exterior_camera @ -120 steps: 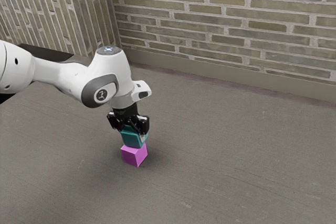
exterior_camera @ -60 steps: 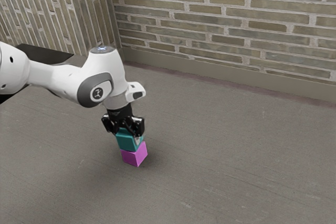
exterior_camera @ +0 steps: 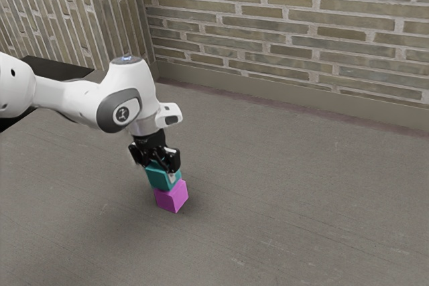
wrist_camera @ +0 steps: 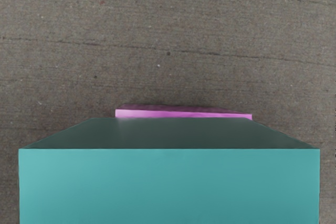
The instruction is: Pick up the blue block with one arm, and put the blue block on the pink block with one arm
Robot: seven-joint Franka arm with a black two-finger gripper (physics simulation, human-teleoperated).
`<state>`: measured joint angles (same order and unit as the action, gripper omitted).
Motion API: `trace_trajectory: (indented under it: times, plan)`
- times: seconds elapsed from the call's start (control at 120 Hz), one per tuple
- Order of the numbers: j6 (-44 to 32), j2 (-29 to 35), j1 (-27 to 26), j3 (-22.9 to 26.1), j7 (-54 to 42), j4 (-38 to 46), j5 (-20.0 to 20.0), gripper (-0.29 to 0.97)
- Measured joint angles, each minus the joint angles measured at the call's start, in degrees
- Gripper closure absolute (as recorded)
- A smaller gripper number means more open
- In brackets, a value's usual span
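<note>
1. The hand was seen in the exterior view at the end of the white arm, pointing straight down over the grey tabletop.
2. The black fingers were clamped on the blue block, one on each side of its upper part.
3. The blue block, teal in tint, was held just above the pink block, the two not yet touching.
4. The blue block was held slightly toward the exterior view's left of the pink block, so the two were not flush.
5. In the wrist view the blue block was found just under the hand, with a thin strip of the pink block shown past its far edge.
6. A brick wall was seen behind the tabletop.
</note>
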<state>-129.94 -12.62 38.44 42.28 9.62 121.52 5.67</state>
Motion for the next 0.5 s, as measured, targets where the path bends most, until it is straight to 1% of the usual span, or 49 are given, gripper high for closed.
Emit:
trace_trajectory:
  times: [0.133,0.308,0.5]
  plan:
    - [0.0,-0.5,0.0,0.0,-2.0,-0.5,0.0,0.29]
    - [0.1,-0.5,-0.4,0.1,-4.2,-1.2,-0.1,0.13]
    - [0.3,0.1,-0.7,1.0,-6.0,-2.9,-0.1,0.05]
